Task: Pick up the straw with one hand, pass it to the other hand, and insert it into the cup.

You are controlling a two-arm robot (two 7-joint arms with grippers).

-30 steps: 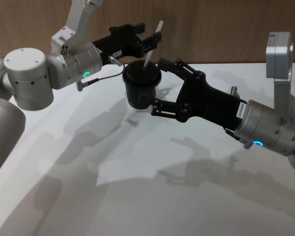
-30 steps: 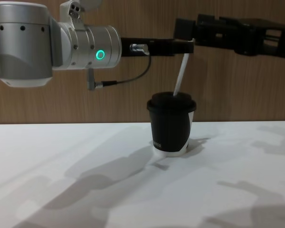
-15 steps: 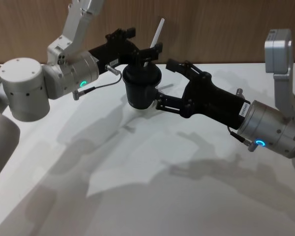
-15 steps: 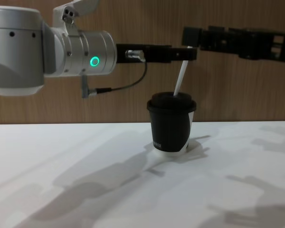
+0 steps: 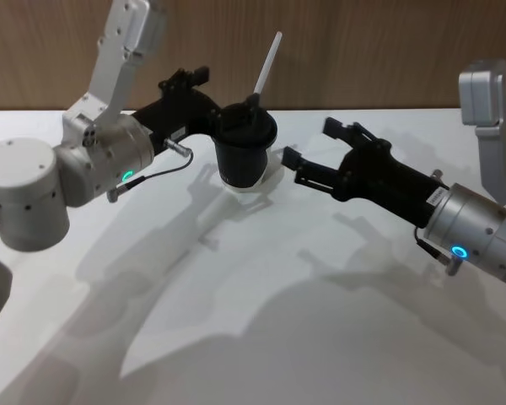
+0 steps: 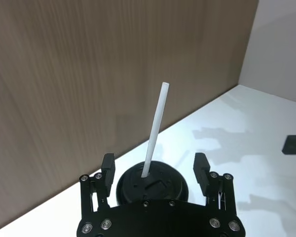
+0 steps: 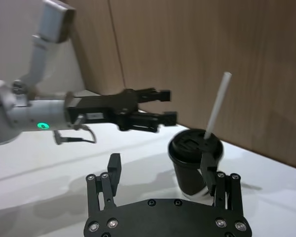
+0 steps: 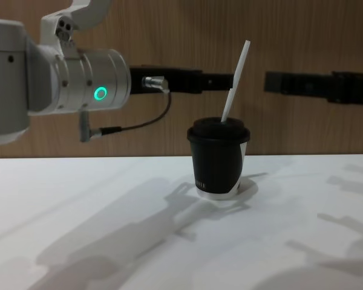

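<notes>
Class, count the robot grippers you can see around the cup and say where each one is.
2. The left gripper is open just behind-left of the cup; the right gripper is open to the cup's right, apart from it.

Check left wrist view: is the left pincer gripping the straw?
No. The left pincer is open, and the straw stands free in the cup.

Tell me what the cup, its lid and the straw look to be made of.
The small black cup looks like matte paper: dull wall, white lettering, white rolled bottom rim. Its black domed lid looks like moulded plastic with a slight sheen. The thin white straw standing in it is smooth and matte; paper or plastic, hard to tell.
</notes>
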